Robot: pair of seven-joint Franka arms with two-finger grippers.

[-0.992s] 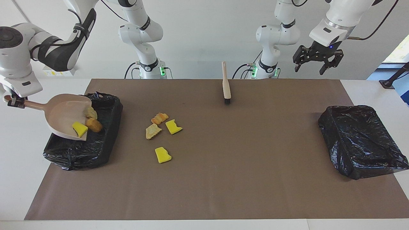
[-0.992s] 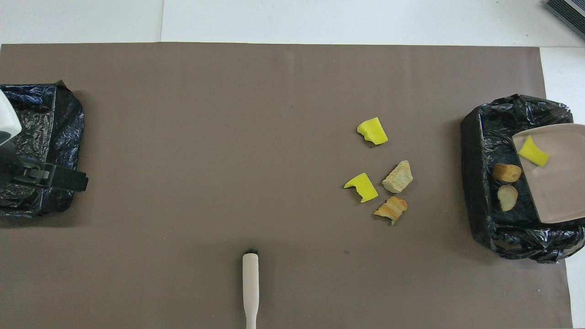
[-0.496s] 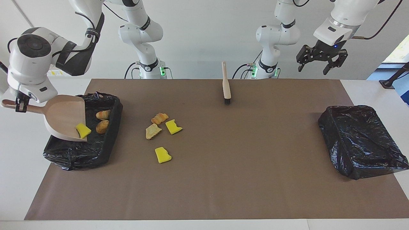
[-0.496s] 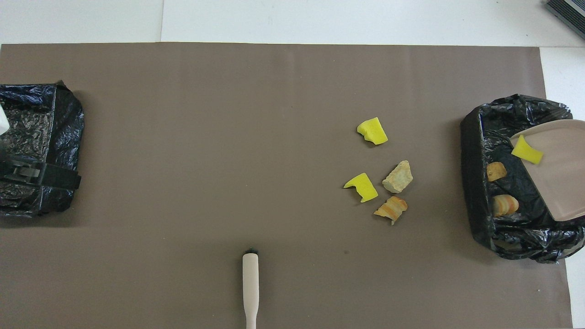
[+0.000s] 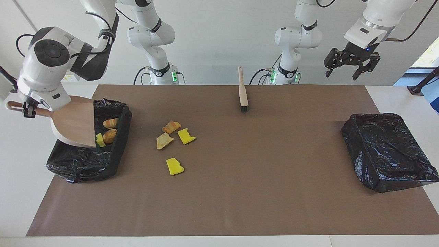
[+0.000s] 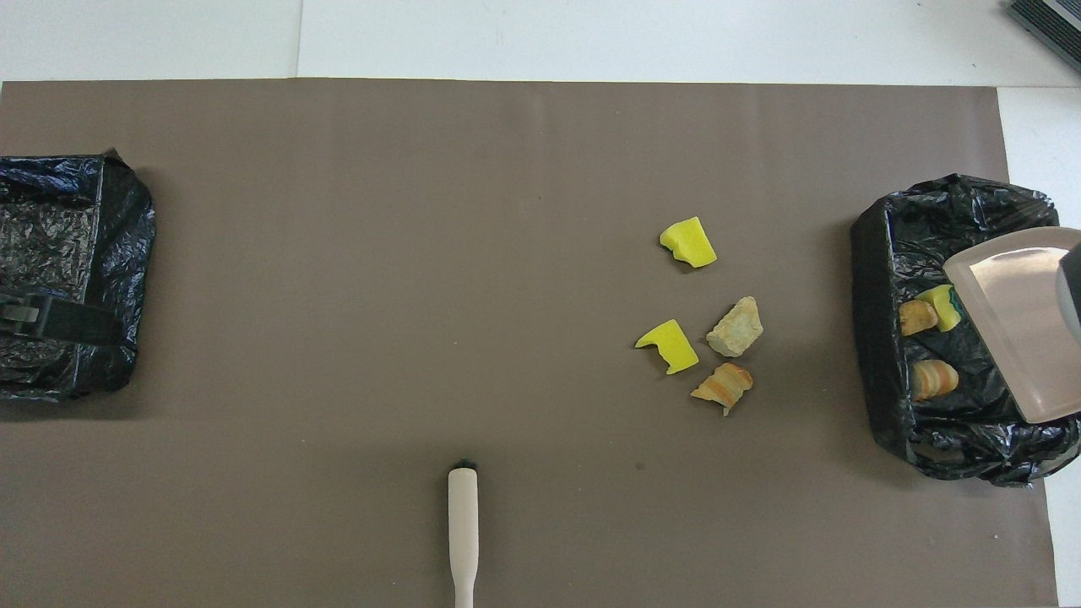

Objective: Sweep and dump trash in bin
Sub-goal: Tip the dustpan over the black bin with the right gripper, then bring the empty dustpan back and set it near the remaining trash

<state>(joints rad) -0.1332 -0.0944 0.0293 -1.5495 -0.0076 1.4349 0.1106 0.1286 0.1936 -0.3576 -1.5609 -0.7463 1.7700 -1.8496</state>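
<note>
My right gripper [image 5: 28, 111] is shut on the handle of the beige dustpan [image 5: 74, 124], which tilts steeply, mouth down, over the black-lined bin [image 5: 85, 164] at the right arm's end. In that bin lie a yellow scrap [image 6: 942, 305] and two brown pieces [image 6: 932, 378]. Several more bits of trash lie on the brown mat beside the bin: two yellow chunks [image 5: 175, 166] and two bread-like pieces [image 5: 164, 141]. The beige hand brush [image 5: 243, 92] lies on the mat near the robots. My left gripper [image 5: 352, 67] hangs open and empty, high above the left arm's end.
A second black-lined bin [image 5: 387, 151] stands at the left arm's end of the mat. The brown mat [image 5: 260, 185] covers most of the white table.
The dustpan has tipped steeper over the bin, and the two brown pieces and then the yellow scrap have slid out of it into the bin. My left gripper has drifted upward and outward.
</note>
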